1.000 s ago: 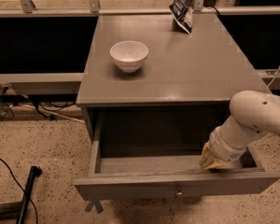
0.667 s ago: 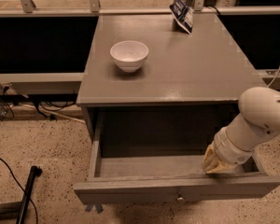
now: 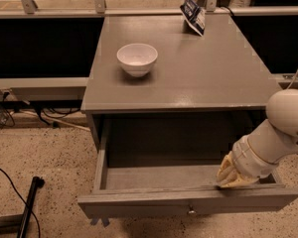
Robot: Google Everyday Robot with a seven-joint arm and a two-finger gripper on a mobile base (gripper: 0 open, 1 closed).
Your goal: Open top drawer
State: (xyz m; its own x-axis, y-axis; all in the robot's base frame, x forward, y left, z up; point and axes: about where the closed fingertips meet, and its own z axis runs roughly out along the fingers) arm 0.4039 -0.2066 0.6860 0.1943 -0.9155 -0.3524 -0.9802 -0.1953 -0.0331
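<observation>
**A:** How far along is the opening?

**B:** Under the front edge of the grey flat-topped wooden desk (image 3: pixel 188 73), the wide grey wooden top drawer (image 3: pixel 154 178) stands well out. I'd judge the pull nearly or fully done, with only the release left.

**A:** And the arm?

**B:** The tan-tipped white end effector (image 3: pixel 233 175) is just above the top edge of the drawer's front panel, below the front right corner. I cannot tell whether it is spread or pressed together.

**A:** Counts?

**B:** One desk and one drawer in view. One round white ceramic bowl (image 3: pixel 137 58) on the left side, about midway front to back, one blue-and-white packet (image 3: pixel 193 15) at the back edge, and one small round metal knob (image 3: pixel 190 211).
</observation>
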